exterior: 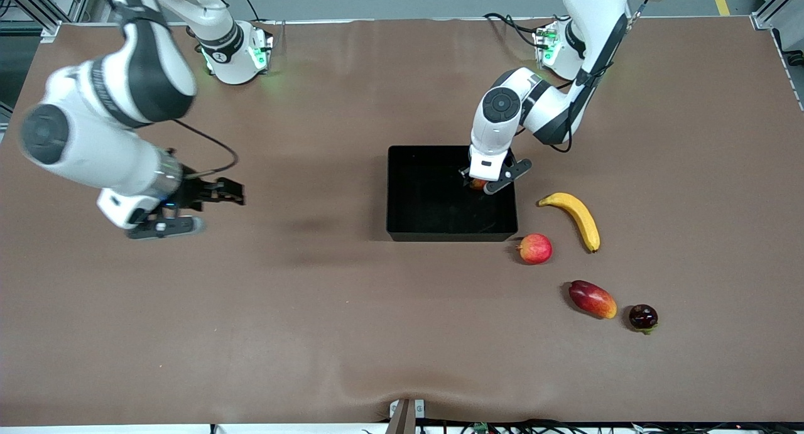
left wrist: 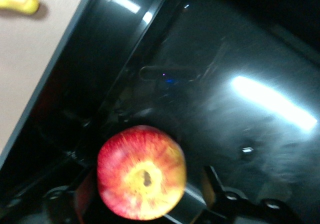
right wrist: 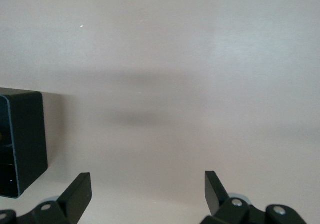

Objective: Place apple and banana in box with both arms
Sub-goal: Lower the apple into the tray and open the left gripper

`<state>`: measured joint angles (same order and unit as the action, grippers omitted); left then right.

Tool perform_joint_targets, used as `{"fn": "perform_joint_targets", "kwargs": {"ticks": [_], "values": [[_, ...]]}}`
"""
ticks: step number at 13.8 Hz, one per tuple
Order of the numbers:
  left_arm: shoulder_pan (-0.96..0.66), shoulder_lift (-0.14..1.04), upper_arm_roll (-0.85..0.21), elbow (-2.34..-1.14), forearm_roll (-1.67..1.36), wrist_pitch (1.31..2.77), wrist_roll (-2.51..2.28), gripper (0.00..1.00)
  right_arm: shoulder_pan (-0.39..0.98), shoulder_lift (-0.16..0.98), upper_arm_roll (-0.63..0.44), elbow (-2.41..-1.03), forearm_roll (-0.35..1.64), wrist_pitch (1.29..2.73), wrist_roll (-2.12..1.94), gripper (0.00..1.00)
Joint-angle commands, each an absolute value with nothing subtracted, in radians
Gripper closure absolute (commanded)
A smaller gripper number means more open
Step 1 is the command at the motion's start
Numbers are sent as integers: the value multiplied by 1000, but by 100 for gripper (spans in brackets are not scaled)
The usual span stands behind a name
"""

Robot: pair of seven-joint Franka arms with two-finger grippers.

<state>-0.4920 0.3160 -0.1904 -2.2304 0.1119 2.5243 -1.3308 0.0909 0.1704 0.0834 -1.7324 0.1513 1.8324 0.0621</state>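
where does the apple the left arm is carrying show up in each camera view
Front view: the apple is a small red patch between the left gripper fingers, over the box half nearest the banana.
Left wrist view: the apple fills the lower middle, stem dimple facing the camera, above the glossy box floor.
Right wrist view: not in it; only a box corner shows.
Shared landmark: the black box.
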Motion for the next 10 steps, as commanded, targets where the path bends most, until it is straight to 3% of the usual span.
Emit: {"fn": "perform_joint_targets", "kwargs": {"ticks": [1,3,5,10], "values": [[-483,284,-190,-2087,140,2388,-1350,0,52,85,104,-1752,91,1786,55,0],[-482,282,-186,-1902,140,2199,-1333,0,35,36,103,-1752,52,1746,57,0],[-428,281,-183,-1801,140,2061,-1231,0,11,-11,103,-1750,26,1708,57,0],[-182,261,-183,-1867,194,2017,-919,0,-46,-38,103,-1632,23,1559,55,0]]}}
